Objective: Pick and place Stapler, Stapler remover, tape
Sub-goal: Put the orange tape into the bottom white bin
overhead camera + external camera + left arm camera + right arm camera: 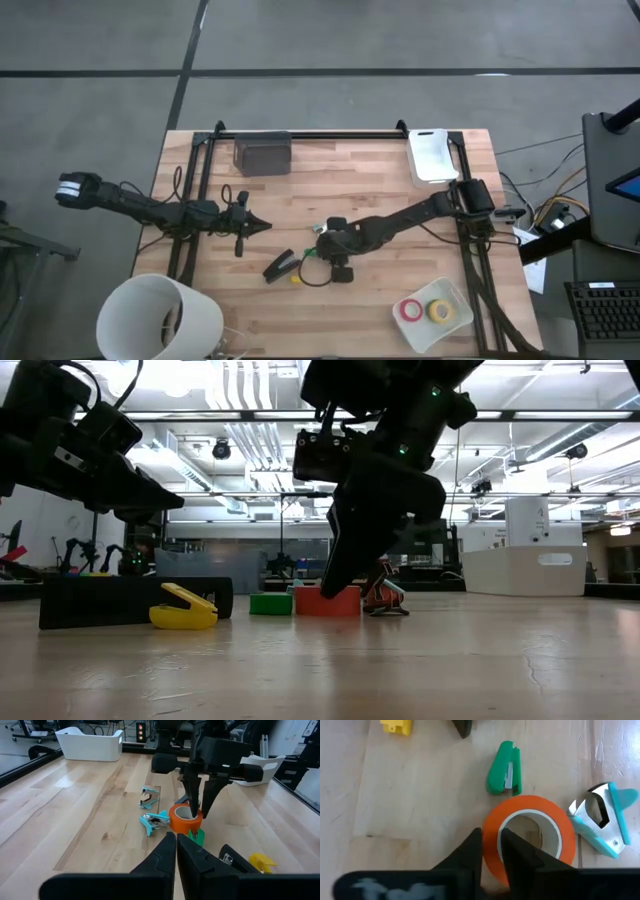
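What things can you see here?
orange tape: one, orange, table middle
tape in white tray: two, red, yellow, lower right in high view
stapler: one, black, left of orange tape
small stapler: one, green, beside orange tape
staple removers: two, teal, beside orange tape
yellow piece: one, by stapler
box: one, dark grey, upper edge
bin: one, white, upper right
bucket: one, white, lower left
left gripper: shut, empty
right gripper: shut on orange tape

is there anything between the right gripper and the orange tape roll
Nothing visible. The right gripper is already on the orange tape roll, its fingers straddling the roll's wall, one inside the core and one outside. The teal staple remover and the small green stapler lie beside the roll, not in the way.
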{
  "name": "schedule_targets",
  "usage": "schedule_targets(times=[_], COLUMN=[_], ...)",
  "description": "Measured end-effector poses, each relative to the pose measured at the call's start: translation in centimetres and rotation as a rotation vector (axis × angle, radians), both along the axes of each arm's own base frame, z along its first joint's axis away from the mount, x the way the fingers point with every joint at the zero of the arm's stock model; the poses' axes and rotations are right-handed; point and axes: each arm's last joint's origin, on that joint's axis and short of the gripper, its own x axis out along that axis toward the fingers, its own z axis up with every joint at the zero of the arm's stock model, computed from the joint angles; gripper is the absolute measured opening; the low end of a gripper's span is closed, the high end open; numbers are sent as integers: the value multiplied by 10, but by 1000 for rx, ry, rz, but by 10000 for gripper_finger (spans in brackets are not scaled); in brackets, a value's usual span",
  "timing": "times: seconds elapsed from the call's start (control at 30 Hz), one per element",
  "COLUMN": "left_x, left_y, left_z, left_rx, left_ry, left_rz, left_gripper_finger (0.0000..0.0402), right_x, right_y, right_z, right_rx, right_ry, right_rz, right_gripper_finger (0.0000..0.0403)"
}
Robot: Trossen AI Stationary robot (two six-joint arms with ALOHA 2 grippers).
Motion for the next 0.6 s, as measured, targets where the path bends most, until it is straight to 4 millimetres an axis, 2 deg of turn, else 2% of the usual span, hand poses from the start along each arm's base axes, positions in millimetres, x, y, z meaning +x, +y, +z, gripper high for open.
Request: schedule_targets(times=[0.13,0.3,0.43,0.6], left_x=[0,0,0,0], left_y=[0,0,0,0], left_z=[0,0,0,-1], left_rx=[0,0,0,1], left_ry=[0,1,3,11], left_rz=[0,0,0,0], left_gripper_finger=[21,19,19,21], right_x=[0,0,-2,-16], right_y=[0,0,2,11], right_z=[0,6,28,60], right_rx=[-7,-5,5,36], right_ry=[-1,-8,-47,-87], right_rz=[19,22,26,21], right_gripper_finger=[29,26,31,32])
